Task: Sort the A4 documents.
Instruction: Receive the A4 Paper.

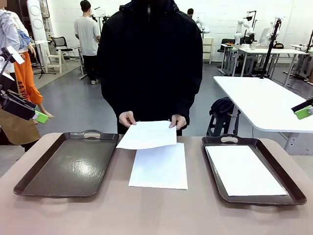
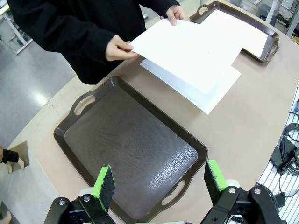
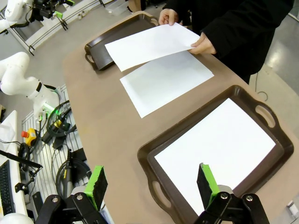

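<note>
Both wide open, nothing held: left gripper (image 2: 159, 181) looking down on left tray (image 2: 131, 154), right gripper (image 3: 152, 183) on right tray (image 3: 145, 156) with tray sheet (image 3: 215, 149) inside; of the A4 documents, flat sheet (image 1: 159, 169) lies on table (image 1: 146, 215) between the trays, lifted sheet (image 1: 146, 135) is in person's hands (image 1: 127, 118) — likely light, floppy, slick, so pinch a free edge.

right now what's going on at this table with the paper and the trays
A person across the table holds a white sheet in both hands, raised over a second sheet lying flat between two dark trays. A third sheet already lies in the right tray; the left tray holds none yet. The left pincer and right pincer are open, raised off to the sides, touching nothing.
</note>
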Tool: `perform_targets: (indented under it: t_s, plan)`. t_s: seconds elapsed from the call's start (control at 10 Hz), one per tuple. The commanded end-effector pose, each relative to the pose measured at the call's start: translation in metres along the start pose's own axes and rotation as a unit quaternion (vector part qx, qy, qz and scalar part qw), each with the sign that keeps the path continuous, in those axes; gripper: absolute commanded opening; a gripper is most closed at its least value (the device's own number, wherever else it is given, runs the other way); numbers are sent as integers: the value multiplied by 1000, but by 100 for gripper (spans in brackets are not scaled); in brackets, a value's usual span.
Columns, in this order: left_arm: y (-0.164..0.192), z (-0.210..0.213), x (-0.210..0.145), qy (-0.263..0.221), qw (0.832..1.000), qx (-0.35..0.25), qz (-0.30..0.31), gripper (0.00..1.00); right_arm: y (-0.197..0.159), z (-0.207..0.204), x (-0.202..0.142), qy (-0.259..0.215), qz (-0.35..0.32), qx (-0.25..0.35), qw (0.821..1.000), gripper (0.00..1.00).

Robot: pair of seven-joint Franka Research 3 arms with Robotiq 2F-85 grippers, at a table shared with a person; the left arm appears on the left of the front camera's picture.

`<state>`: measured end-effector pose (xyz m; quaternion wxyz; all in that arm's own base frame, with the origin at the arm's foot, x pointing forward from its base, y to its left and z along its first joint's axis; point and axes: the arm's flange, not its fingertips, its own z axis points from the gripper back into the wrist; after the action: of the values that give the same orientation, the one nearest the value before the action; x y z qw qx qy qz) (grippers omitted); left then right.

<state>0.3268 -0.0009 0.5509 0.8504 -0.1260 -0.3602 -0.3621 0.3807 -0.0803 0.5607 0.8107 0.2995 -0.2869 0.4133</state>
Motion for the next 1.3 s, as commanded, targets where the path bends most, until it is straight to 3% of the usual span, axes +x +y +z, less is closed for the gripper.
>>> perform_targets:
  t_s: [0.0, 1.2]
  plan:
    - [1, 0, -1, -3, 1000, -4, -3, 100, 0, 0, 0, 0, 0, -1, 1000, 100]
    - [1, 0, -1, -3, 1000, -4, -3, 100, 0, 0, 0, 0, 0, -1, 1000, 100]
